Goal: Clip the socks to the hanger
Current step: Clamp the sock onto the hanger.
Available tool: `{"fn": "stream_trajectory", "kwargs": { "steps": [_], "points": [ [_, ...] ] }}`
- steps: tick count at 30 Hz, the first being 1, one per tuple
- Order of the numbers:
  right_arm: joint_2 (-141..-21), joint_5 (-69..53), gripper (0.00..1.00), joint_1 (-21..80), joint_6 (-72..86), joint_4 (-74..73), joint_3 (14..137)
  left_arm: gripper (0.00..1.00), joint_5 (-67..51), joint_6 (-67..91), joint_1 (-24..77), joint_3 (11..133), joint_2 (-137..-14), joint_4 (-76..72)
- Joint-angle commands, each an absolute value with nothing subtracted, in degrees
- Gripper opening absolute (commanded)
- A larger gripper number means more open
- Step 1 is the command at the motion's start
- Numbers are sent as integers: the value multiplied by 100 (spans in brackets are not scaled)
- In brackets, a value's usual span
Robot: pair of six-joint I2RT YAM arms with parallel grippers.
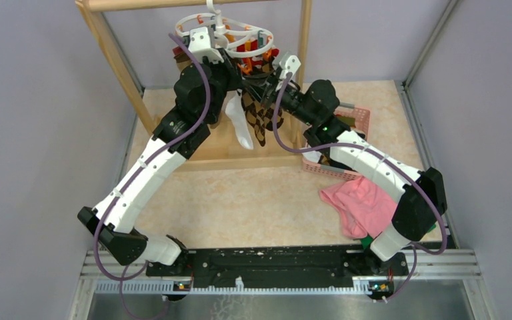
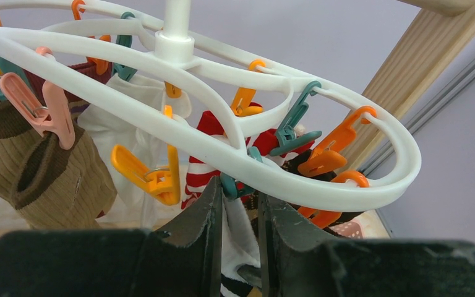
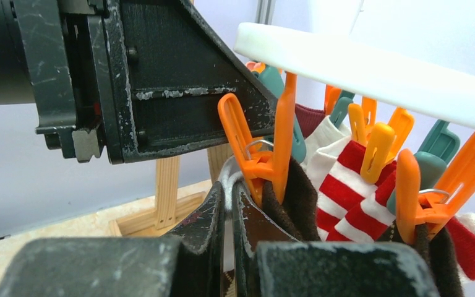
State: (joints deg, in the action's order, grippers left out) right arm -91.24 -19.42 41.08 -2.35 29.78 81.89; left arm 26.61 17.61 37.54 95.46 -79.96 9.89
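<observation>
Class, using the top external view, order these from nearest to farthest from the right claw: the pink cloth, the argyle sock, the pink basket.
1. argyle sock, hanging just below the right claw.
2. pink basket, farther right on the table.
3. pink cloth, near right, by the arm's base.

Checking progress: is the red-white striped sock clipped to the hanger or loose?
Clipped. An orange clip grips the top of the striped sock, below the hanger.

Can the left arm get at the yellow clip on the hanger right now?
Likely yes: the yellow clip hangs from the hanger just left of the left pincer, with nothing between them.
</observation>
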Motion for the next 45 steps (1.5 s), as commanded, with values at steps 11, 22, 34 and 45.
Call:
{"fn": "stream_trajectory", "kwargs": {
  "steps": [11, 22, 34, 45],
  "points": [
    [-9060, -1758, 0, 4066, -247, 2979, 8506, 19, 2593, 1729, 3732, 9537, -7796, 766],
    [-9093, -1696, 0, 4063, -411, 3147, 8562, 19, 2581, 1764, 3730, 9406, -7796, 761],
    [-9075, -1696, 0, 4074, -501, 3264, 8519, 20, 2572, 1784, 3729, 9395, -7809, 750],
    [-9066, -1696, 0, 4075, -458, 3278, 8452, 49, 2510, 1784, 3729, 9361, -7757, 715]
  ]
}}
